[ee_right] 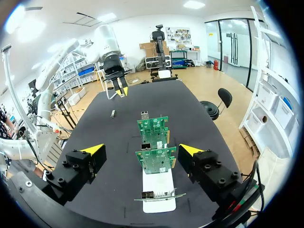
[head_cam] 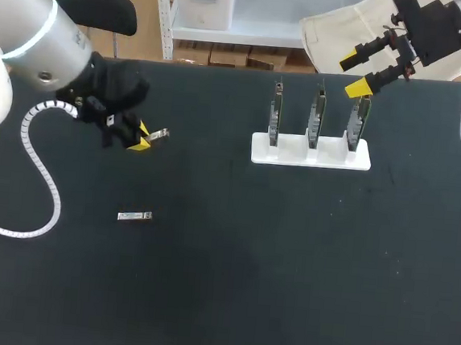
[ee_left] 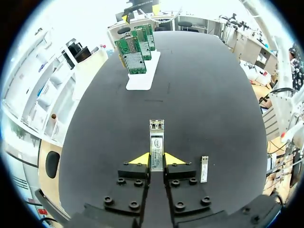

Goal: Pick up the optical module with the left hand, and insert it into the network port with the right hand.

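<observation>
the right pincer (ee_right: 142,150) gapes wide, green cards (ee_right: 156,160) on a white stand (ee_right: 159,186) beyond its fingers.

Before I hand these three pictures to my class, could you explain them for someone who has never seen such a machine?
This is a robot with two arms at a black table. One picture looks down from above. The other two come from a camera on each wrist. The left tool is shut on a small metal module. A second module lies loose on the table. Three green circuit boards stand upright in a white stand. The right tool hangs open and empty near the boards.
</observation>
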